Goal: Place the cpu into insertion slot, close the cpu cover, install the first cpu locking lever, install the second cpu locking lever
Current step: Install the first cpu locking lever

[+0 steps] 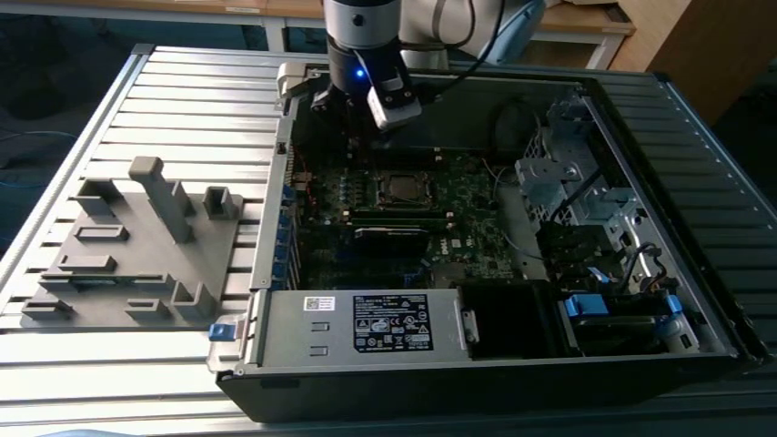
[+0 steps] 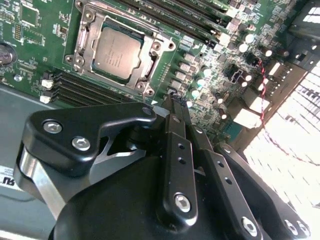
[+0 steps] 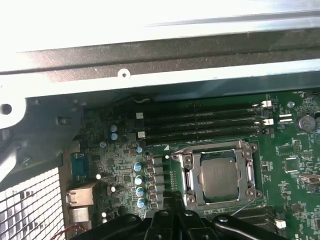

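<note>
1. The black two-fingered gripper (image 2: 172,106) on the silver and black robot arm (image 1: 357,36) hangs over the rear part of the green motherboard (image 1: 468,196), inside the open black computer case (image 1: 486,373).
2. Its fingers (image 2: 176,150) are pressed together at the tips and have hold of nothing.
3. The small flat square cpu (image 2: 117,52), with a dull silver-grey metal top, lies flat in the small square dark insertion slot (image 2: 150,50).
4. The thin silvery square metal cpu cover (image 2: 107,76) lies down as a frame around the chip, whose top shows through its large opening.
5. In both wrist views the fingertips are just beside the socket, near a row of small round silver capacitors (image 3: 138,180). Whether they touch the board I cannot tell.
6. Long narrow black memory slots (image 3: 200,122) run alongside the socket.
7. The case rests on a ribbed silver metal table (image 1: 182,100). A grey plastic fixture block (image 1: 134,255) lies just beside the case, at the exterior view's left.
</note>
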Available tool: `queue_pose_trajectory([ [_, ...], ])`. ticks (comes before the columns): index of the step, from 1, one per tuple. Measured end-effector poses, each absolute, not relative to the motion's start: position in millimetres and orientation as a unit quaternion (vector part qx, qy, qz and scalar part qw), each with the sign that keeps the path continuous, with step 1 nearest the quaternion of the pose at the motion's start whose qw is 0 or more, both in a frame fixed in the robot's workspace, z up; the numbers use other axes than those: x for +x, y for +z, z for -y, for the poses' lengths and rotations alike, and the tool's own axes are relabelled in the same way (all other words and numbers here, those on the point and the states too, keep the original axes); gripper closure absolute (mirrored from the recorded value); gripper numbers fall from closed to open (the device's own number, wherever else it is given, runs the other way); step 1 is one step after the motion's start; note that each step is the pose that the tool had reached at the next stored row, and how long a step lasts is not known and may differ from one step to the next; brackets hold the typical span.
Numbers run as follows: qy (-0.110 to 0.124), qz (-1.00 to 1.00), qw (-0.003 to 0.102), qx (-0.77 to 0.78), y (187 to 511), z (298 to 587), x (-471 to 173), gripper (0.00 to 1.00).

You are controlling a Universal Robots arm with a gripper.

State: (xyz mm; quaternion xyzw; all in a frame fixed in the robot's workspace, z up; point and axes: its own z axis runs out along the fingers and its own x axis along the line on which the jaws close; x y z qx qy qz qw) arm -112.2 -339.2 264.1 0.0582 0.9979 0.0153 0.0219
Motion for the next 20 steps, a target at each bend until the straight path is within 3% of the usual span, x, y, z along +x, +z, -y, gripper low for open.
queue_pose_trajectory([
  [20,0.015,-0.998,0.022,0.058,268.3,339.2,-116.9,0.89],
])
